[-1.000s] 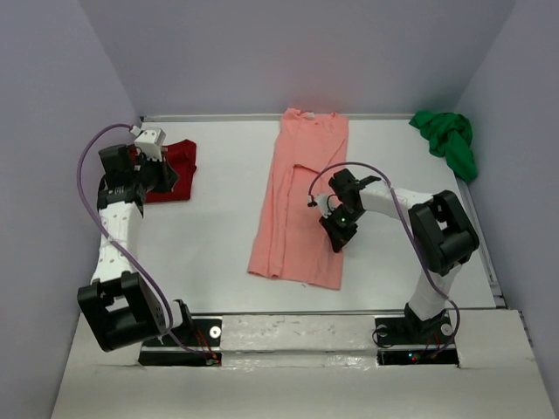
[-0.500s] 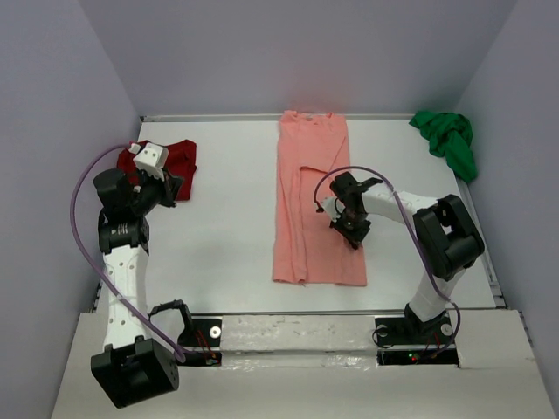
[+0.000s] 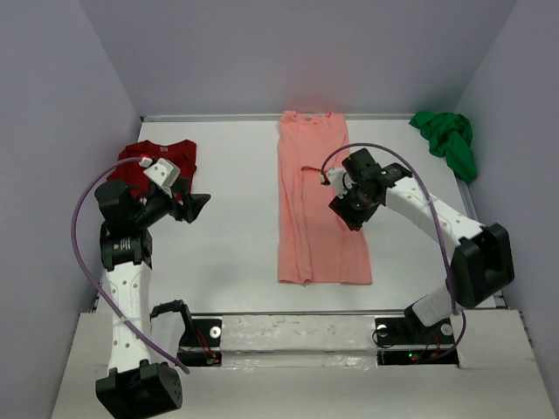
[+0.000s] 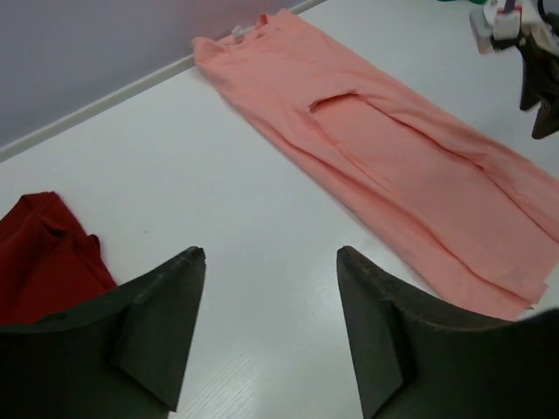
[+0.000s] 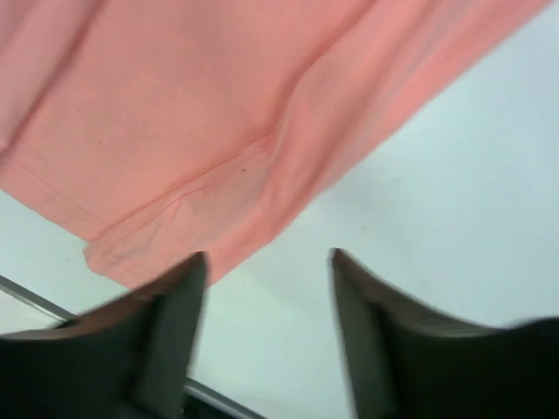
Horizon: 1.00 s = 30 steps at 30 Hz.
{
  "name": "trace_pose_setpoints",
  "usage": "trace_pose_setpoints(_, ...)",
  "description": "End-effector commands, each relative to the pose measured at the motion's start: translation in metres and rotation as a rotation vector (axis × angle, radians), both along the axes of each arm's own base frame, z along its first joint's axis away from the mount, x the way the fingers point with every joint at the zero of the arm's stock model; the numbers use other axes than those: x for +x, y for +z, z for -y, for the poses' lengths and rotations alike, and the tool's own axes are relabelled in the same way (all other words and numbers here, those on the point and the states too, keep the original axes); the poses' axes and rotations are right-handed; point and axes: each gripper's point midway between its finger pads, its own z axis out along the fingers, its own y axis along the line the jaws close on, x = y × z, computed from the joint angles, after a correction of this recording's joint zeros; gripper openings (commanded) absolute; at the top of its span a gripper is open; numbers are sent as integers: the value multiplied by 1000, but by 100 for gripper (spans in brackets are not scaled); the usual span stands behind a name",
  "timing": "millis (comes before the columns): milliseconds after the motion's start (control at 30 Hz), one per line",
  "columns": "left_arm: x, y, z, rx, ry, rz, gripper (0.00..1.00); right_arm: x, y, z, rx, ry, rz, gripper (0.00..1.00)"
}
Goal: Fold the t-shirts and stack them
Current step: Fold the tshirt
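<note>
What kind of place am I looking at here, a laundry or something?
Probably a robotics lab test cell, not a laundry: a white table boxed in by plain walls, two robot arms bolted at its near edge, and a salmon-pink shirt, a dark red shirt and a green shirt.

From above, the left arm (image 3: pixel 122 262) hides the 6 o'clock side of the dark red shirt (image 3: pixel 179 154). The right wrist view is blurred, and the salmon shirt (image 5: pixel 175 113) is cut off there at 12 o'clock.
</note>
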Motion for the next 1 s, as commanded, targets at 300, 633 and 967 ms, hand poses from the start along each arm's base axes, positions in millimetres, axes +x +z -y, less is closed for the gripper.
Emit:
trace_pose_setpoints(300, -69, 21, 73, -32, -329, 71, 99, -15, 75, 65, -3, -249, 408, 86)
trace_pose_setpoints(633, -27, -12, 99, -188, -382, -381, 99, -25, 78, 58, 52, -314, 286, 69)
trace_pose_setpoints(967, -14, -75, 118, 246, -354, -349, 95, -48, 32, 25, 144, -219, 6, 72)
